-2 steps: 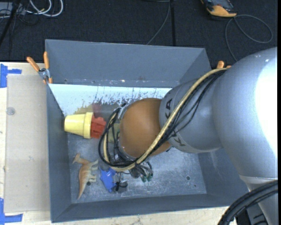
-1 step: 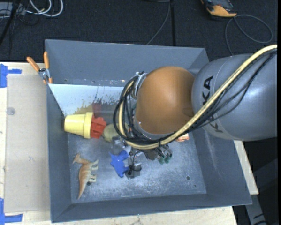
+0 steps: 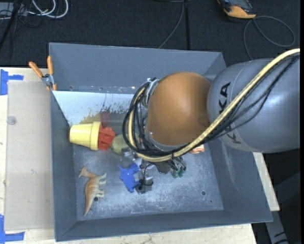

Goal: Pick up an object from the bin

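Grey bin (image 3: 202,187): 1 yellow cone-shaped cup (image 3: 85,134) on its side at 9 o'clock, w/ red piece (image 3: 106,137) at its wide end. 1 tan toy dinosaur (image 3: 93,187) at 7 o'clock. 1 blue thing (image 3: 126,178) low of centre. Gripper (image 3: 143,181) is down just beside the blue thing, on its 3 o'clock side; spread or closed, can't tell. Orange wrist cover (image 3: 177,111) + cables hide bin's middle.

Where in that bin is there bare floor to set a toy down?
Bare floor lies at the view's lower right, between the gripper and the grey metal bin's right wall. Crowded: the yellow plastic cup, tan toy dinosaur and blue lump on the left.
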You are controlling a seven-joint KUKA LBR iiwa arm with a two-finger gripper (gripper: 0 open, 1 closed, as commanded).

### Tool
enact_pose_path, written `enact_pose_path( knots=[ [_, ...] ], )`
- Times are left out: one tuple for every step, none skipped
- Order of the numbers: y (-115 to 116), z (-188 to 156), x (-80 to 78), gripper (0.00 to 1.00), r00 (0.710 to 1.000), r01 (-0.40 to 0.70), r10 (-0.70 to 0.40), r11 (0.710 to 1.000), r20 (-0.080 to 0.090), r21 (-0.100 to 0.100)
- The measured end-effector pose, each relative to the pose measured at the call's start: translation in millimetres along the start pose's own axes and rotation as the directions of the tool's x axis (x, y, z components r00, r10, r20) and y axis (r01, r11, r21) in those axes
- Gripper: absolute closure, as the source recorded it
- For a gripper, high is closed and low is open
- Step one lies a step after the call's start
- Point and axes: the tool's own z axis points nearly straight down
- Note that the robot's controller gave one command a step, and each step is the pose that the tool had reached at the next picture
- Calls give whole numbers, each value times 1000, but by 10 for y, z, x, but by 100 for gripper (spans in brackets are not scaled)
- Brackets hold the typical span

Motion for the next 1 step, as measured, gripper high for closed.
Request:
enact_pose_path(
  knots=[
    [-27, -439, -20, 100, 1000, -13, 13, 1000, -3, 0]
  ],
)
